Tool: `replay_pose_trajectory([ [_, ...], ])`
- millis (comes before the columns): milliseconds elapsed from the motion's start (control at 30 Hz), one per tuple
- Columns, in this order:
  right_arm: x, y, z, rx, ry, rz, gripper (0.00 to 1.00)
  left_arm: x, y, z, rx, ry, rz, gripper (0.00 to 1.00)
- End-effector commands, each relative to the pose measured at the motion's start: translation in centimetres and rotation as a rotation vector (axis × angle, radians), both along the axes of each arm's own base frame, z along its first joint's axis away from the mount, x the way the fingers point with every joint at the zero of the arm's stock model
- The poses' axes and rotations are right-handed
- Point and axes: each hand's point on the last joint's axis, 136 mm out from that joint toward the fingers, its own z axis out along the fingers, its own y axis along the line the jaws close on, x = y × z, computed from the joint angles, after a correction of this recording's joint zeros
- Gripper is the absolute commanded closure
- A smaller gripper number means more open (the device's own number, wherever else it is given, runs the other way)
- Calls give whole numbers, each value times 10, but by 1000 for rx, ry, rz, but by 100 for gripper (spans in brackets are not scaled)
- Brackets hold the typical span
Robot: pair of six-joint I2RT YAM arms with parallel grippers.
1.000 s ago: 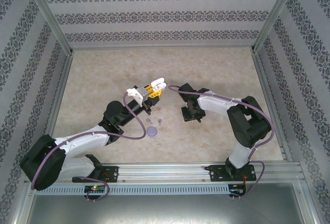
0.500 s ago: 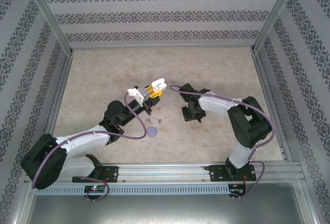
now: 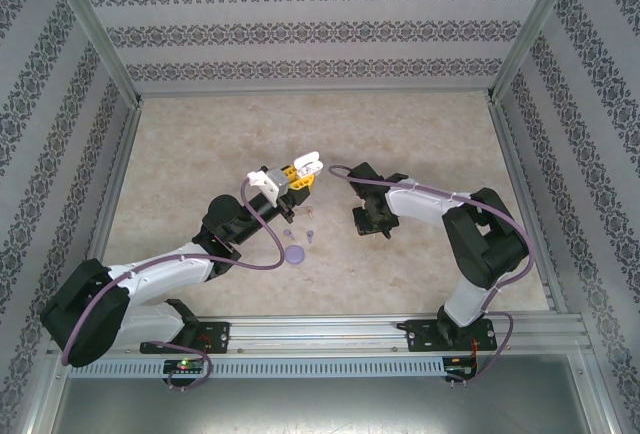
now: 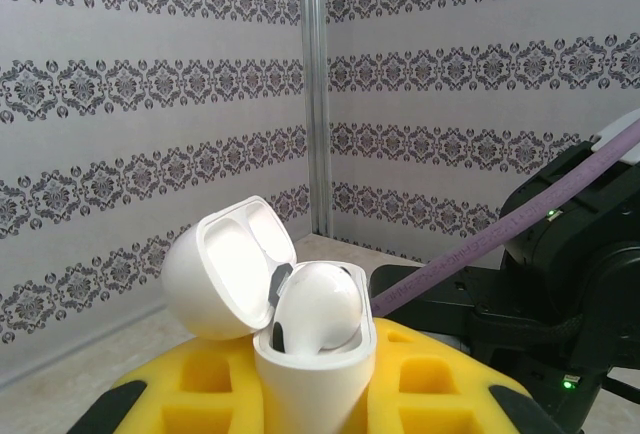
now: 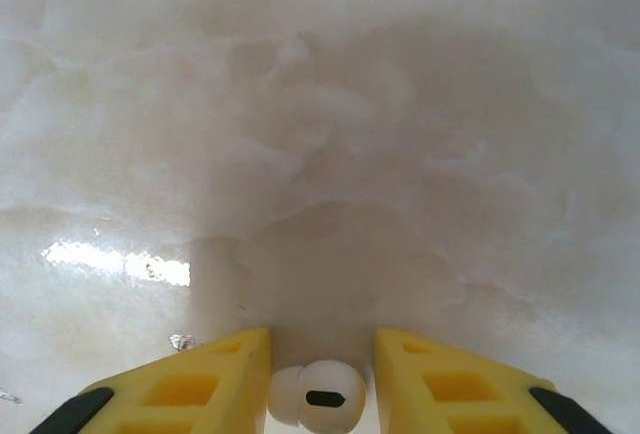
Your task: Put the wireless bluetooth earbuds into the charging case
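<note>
We see the left gripper [image 3: 300,174] clamped on an open white case [image 4: 318,379], one earbud [image 4: 318,304] inside, while the right gripper [image 5: 320,339] straddles a loose earbud [image 5: 320,394], grip unclear.

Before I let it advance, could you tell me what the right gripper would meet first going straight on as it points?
The white earbud between its fingers, probably; past that, the table top, though depth is unclear.

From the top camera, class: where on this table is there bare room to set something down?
Bare: the far table up to the back wall, and the strip by the left wall. Crowded: the middle, where loose earbuds and a purple disc lie by the left gripper and right gripper.
</note>
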Motion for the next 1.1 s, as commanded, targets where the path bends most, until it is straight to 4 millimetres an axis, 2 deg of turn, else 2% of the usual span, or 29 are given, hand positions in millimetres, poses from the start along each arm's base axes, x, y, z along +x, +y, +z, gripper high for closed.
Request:
replay_pose_trajectory([
  [0,-20,-6,-11,-26,51,-4,67,1,2,19,-29,-53,6,100],
  [233,-24,-7,-13,-28,51,-6,74,1,2,19,-28,-54,7,100],
  [367,-23,-8,-9,-25,39,-12,74,1,2,19,-29,-54,7,100],
  [600,-16,-6,10,10,-32,-34,76,1,2,20,-29,-55,6,100],
  [833,-5,0,58,103,-162,-55,78,1,1,20,-23,-60,5,100],
  [933,2,5,92,166,-249,-62,79,0,-1,20,-14,-65,-4,100],
  [1067,11,10,151,269,-395,-67,80,-2,-4,21,6,-80,-20,100],
])
